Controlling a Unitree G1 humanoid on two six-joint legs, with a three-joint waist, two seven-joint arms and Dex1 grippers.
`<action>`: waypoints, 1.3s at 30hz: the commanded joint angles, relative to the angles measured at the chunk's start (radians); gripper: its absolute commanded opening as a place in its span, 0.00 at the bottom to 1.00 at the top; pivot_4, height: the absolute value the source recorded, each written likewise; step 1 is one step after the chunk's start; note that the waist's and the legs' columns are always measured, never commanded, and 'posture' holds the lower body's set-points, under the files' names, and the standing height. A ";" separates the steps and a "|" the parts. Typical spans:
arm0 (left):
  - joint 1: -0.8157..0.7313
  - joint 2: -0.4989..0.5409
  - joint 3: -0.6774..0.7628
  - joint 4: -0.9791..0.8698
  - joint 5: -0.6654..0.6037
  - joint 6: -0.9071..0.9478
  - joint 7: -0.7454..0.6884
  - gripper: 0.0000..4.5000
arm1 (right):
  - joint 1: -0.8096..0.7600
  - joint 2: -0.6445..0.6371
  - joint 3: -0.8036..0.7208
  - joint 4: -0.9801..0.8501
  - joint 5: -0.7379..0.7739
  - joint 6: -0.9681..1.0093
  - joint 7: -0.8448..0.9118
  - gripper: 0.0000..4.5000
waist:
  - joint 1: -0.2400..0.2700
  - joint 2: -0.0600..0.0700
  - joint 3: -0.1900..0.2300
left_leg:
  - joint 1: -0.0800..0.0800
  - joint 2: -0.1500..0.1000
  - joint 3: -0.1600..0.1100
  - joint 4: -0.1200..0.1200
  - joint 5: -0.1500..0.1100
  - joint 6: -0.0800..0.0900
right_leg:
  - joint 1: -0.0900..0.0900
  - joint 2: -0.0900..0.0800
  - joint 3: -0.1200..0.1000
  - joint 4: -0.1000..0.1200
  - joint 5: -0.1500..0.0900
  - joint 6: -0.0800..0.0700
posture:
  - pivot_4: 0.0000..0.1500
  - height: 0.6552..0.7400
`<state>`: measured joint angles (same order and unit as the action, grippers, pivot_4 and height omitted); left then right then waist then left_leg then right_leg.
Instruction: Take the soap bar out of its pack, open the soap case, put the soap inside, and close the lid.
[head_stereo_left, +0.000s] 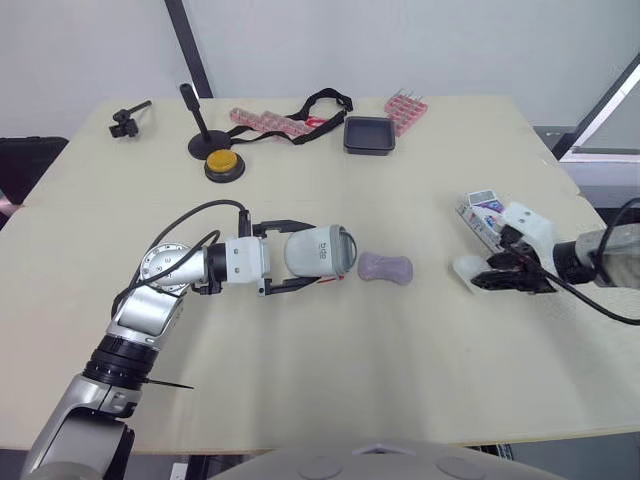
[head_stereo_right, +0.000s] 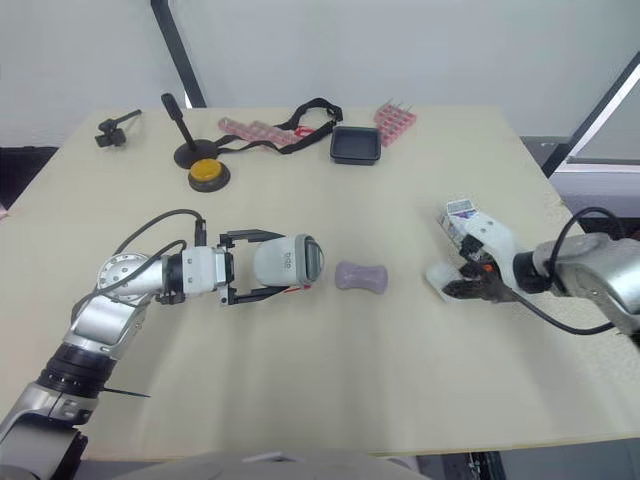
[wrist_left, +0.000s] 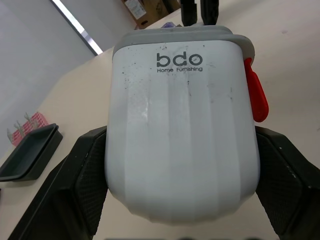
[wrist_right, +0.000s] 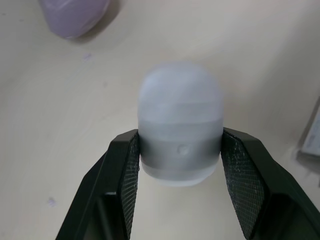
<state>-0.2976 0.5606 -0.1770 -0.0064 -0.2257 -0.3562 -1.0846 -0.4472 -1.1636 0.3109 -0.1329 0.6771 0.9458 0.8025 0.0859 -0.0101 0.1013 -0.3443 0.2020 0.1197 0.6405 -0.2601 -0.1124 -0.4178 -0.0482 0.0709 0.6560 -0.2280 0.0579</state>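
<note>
The soap bar (head_stereo_left: 385, 267) lies bare on the counter (head_stereo_left: 330, 370), out of its pack (head_stereo_left: 483, 210), which sits over by the right arm. The left claw (head_stereo_left: 305, 256) is clamped across the white soap case (wrist_left: 180, 140), one finger on each side. It holds the case on its side with the grey-rimmed end pointing toward the robot's right, straight at the soap. The soap sits just beside that end, apart from it by a narrow gap. Its long axis runs left to right, roughly in line with the case. The right claw (wrist_right: 180, 143) is closed on a rounded, translucent white lid (wrist_right: 180, 115), held low over the counter well apart from the soap. The case looks to be open, with the lid off in the other claw. The two claws are about equally near to the soap, but both claws are full. The likely next step is for the right claw to set the lid down and reach left for the soap. Gripping the soap across its narrow waist would suit sliding it lengthwise into the case's mouth.
</note>
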 joint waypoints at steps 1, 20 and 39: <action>-0.001 0.001 0.013 -0.027 -0.012 0.001 0.007 0.77 | -0.069 0.035 0.014 0.047 -0.111 -0.037 0.054 0.45 | -0.002 0.000 0.000 | 0.000 0.000 0.000 0.000 0.000 0.000 | 0.000 0.000 0.000 0.000 0.000 0.000 | 1.00 0.87; 0.026 -0.004 0.015 -0.061 -0.003 0.020 0.040 0.77 | -0.176 0.173 0.135 0.203 -0.471 -0.190 0.318 0.72 | -0.004 0.000 0.000 | 0.001 0.001 0.000 0.001 0.000 0.001 | 0.000 0.000 -0.001 0.004 0.000 0.000 | 1.00 0.87; -0.012 0.080 0.014 -0.081 -0.088 0.292 -0.061 0.77 | 0.202 0.313 -0.408 0.030 -0.236 -0.702 0.350 1.00 | -0.004 0.001 0.000 | 0.001 0.001 0.001 0.001 -0.003 0.006 | -0.002 -0.001 -0.001 0.004 0.000 -0.001 | 1.00 0.87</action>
<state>-0.2886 0.6155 -0.1784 -0.0589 -0.2850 -0.0948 -1.1237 -0.2746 -0.8695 -0.0249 -0.0487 0.3807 0.3028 1.1431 0.0824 -0.0095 0.1013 -0.3439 0.2028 0.1208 0.6415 -0.2627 -0.1058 -0.4198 -0.0491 0.0698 0.6603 -0.2282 0.0573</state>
